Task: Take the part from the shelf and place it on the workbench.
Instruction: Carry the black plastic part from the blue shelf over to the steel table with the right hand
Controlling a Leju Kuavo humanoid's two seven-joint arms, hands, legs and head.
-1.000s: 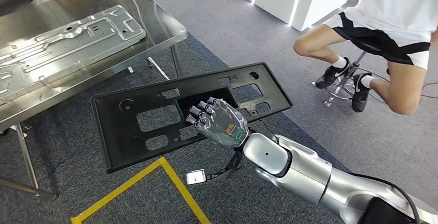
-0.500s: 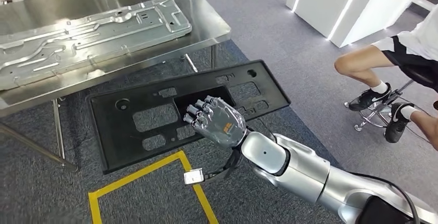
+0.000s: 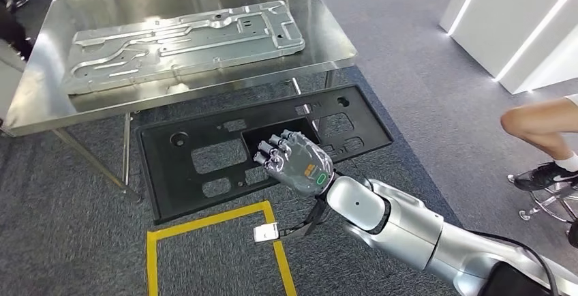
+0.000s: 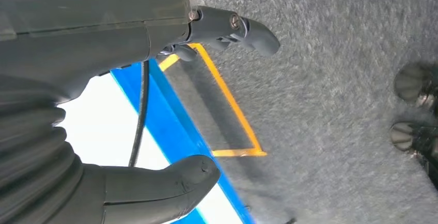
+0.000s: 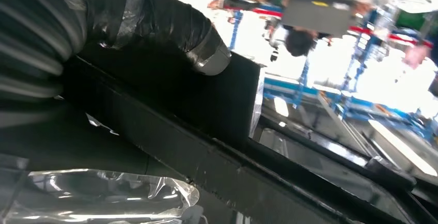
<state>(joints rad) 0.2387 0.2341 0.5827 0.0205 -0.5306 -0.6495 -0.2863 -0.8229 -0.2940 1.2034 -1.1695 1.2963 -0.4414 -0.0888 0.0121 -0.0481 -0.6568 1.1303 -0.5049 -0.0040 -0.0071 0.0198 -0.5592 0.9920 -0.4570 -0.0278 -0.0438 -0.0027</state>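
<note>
Carry step: my right hand (image 3: 298, 161) fingers grasp the black part (image 3: 204, 166) (left hand (image 4: 155, 131) released); next, lift onto worktop (image 3: 41, 105).

The right hand (image 3: 298, 161) covers its fingertips' hold on the black panel (image 3: 204, 149).
</note>
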